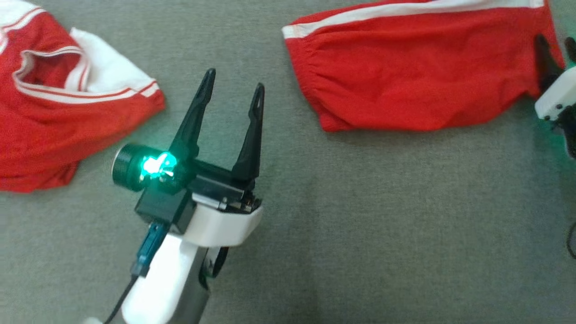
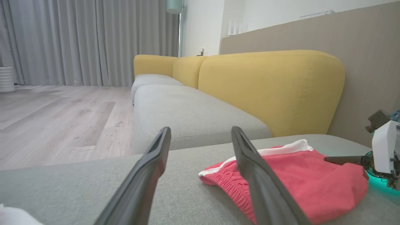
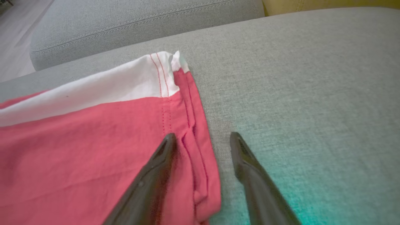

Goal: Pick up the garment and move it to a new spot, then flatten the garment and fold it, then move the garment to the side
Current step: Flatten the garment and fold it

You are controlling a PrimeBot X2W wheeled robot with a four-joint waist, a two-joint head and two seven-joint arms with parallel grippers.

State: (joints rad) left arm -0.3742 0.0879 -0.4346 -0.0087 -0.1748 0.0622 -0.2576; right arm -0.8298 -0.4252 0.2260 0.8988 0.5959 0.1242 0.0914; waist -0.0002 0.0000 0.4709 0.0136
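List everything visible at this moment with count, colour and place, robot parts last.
striped garment: one, red with a white stripe, spread at the head view's upper right
crumpled garment: one, red and white, bunched at the head view's upper left
seat cushion: one, grey, under both garments
sofa backrests: three, yellow, behind the grey seats
curtains: one run, grey, along the far wall
floor: one, pale wood, beside the sofa
left gripper: one, dark fingers, open, over bare cushion between the garments
right gripper: one, dark fingers, open, straddling the striped garment's hemmed edge
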